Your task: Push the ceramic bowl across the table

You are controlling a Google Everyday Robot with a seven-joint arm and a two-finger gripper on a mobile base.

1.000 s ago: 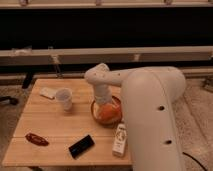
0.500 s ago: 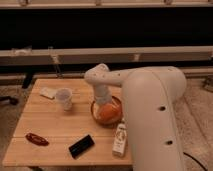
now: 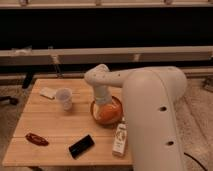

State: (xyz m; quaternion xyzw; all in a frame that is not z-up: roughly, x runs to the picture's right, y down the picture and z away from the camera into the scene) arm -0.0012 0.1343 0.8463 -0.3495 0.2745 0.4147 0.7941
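Near right edge of table (image 3: pixel 45 125), ceramic bowl (image 3: pixel 112 115), tool (image 3: pixel 105 104) over it, grip unclear

The ceramic bowl (image 3: pixel 109 115) sits upright on the table (image 3: pixel 50 127), toward the right edge and about midway between the far and near edges. It is round and shallow, with a brown-orange rim and a lighter orange inside. Its right side shows just left of the robot's arm. The table is a rectangular light wooden one with a plank top; its near left corner and far left corner both show. The gripper (image 3: pixel 104 103) reaches down into the bowl's far left part, at or just inside the rim.
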